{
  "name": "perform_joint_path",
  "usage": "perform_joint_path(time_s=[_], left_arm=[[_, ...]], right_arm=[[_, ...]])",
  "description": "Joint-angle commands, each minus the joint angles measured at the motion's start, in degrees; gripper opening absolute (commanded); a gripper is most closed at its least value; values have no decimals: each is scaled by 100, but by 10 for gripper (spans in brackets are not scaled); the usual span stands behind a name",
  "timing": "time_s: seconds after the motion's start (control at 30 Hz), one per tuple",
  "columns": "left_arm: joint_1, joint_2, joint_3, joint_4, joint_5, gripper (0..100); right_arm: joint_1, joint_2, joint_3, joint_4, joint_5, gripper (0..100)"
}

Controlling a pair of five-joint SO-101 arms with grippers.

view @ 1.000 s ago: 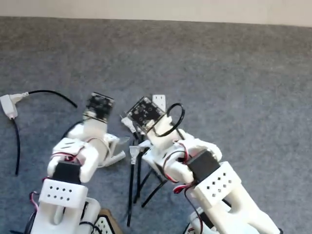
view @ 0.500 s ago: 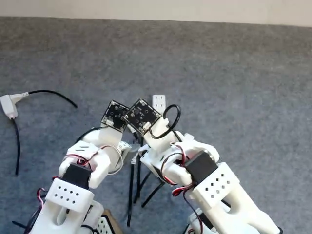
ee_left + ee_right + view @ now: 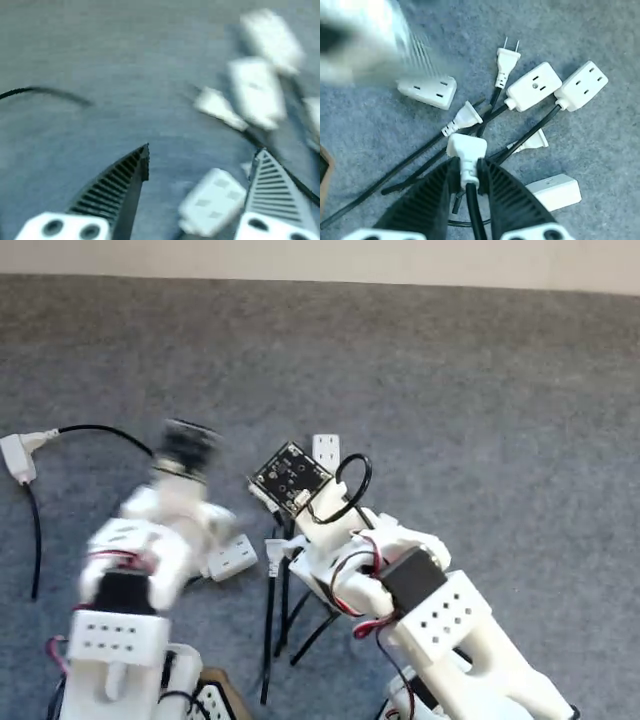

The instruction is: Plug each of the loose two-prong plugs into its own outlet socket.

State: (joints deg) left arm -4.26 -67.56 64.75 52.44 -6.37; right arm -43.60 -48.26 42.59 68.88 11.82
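Clamping a white plug (image 3: 466, 149) by its neck, my right pincer (image 3: 467, 167) is clenched, both fingers tight against it, and its black cord (image 3: 474, 210) runs back between them. The plug sits over a tangle of cords on the grey carpet (image 3: 600, 30). Past it lie 2 corded sockets side by side, the nearer socket (image 3: 535, 86) and the outer socket (image 3: 581, 85), close but apart. A pronged plug (image 3: 507, 59) lies just beside the nearer socket, its 2 prongs pointing away from me. A slanted plug (image 3: 465, 117) rests between the held one and a loose socket (image 3: 427, 90). A small plug (image 3: 532, 141) sits among the cords on the other side. A white block (image 3: 555, 190) lies near that pincer.

My left pincer (image 3: 202, 150) is released, fingers spread wide and grasping nothing, low over the carpet. The loose socket lies between them, close against 1 finger; I cannot tell whether it touches. From above, a far connector (image 3: 18, 455) with a black cable (image 3: 100, 430) lies well apart from the rest, beyond my left arm (image 3: 130, 560).
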Motion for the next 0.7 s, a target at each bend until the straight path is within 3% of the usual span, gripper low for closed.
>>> perform_joint_path(time_s=[0.0, 0.3, 0.4, 0.67], left_arm=[[-884, 549, -1051, 413, 0, 323], [-2255, 4435, -3574, 1266, 0, 323], [-2730, 5745, -4391, 1301, -149, 325], [-3565, 8101, -6501, 2092, -1486, 326]], right_arm=[[92, 532, -593, 84, 229, 5], [75, 2149, -2193, 189, 668, 5], [48, 2633, -2659, 435, 1433, 5], [-593, 3749, -3697, 831, 4062, 5]])
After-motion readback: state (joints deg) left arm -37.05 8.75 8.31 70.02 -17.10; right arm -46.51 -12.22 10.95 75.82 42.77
